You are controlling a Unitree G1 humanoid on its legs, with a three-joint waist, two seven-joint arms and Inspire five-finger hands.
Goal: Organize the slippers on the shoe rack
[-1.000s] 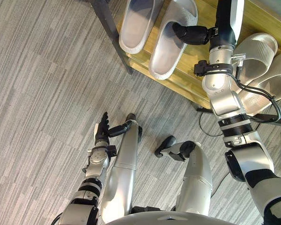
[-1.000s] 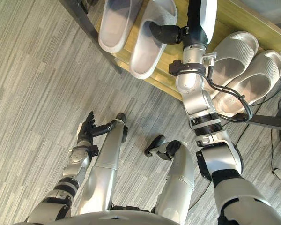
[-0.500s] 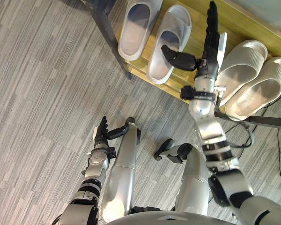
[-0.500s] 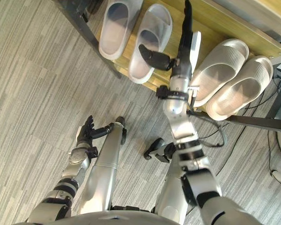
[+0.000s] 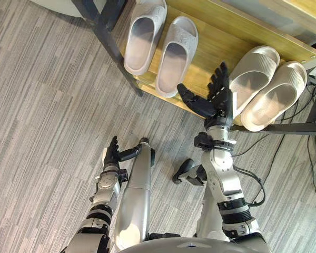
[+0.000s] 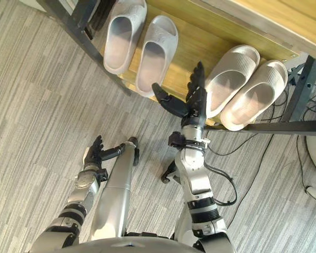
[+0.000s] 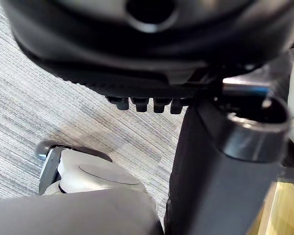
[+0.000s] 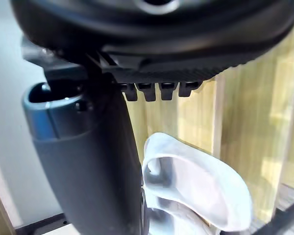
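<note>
Where the shoe rack's [image 5: 217, 46] wooden shelf reaches its front edge, the right hand [image 5: 220, 103] is held up between the two pairs of slippers. Its fingers are straight and spread, thumb out to the side, nothing in its grasp. The grey slippers [image 5: 173, 57] lie side by side at the shelf's left end (toes toward the back); the beige slippers [image 5: 254, 73] lie together at its right end. The left hand [image 5: 112, 154] is low over the carpet [image 5: 42, 105], with its fingers relaxed and empty.
</note>
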